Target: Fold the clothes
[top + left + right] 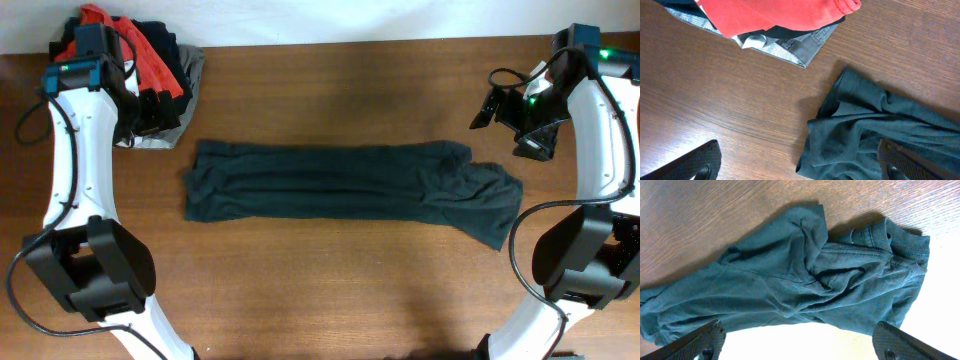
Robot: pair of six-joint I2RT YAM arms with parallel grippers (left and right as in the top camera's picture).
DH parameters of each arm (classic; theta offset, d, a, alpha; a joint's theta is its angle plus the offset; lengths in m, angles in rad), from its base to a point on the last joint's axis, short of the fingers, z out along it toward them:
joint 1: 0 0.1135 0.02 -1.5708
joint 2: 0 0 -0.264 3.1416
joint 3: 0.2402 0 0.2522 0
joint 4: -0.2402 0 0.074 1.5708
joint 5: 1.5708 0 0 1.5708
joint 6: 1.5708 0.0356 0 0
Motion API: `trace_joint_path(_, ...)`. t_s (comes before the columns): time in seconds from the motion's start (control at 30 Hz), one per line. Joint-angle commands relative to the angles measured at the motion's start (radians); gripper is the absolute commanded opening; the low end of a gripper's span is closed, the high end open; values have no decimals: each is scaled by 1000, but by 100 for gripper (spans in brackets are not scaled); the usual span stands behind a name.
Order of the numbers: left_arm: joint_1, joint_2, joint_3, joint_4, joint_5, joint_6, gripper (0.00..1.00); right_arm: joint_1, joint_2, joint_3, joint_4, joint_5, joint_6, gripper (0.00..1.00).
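Nearest, the brown wooden surface (330,300) runs in front of the clothes (350,190). The clothes are one dark, wrinkly garment laid flat in a long band across the middle of the surface. Its left end is squared off. Its right end is wider, bunched and skewed toward the near side.

Just beyond the right end of the clothes hangs the right hand (512,125). Its fingers are spread as wide as they go, with nothing between them, and its own camera looks down on that crumpled end.

Beyond the left end of the clothes hangs the left hand (150,110), likewise spread wide and holding nothing, over the edge of a pile.

Farthest from the clothes, past their left end, that pile has a red T-shirt (150,50) lying on a grey folded garment (185,90). It sits apart from the clothes, with wood showing between them.
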Motion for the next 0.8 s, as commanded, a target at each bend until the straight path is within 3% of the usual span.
trace_joint_path(0.0, 3, 7, 0, 3, -6, 9, 99, 6, 2, 11, -3, 4, 1, 99)
trace_joint_path(0.2, 3, 7, 0, 3, 6, 8, 99, 6, 2, 11, -3, 4, 1, 99)
trace_joint_path(0.4, 3, 7, 0, -8, 177, 9, 99, 6, 2, 11, -2, 4, 1, 99)
trace_joint_path(0.77, 20, 54, -2, -37, 143, 64, 99, 6, 2, 11, -3, 4, 1, 99)
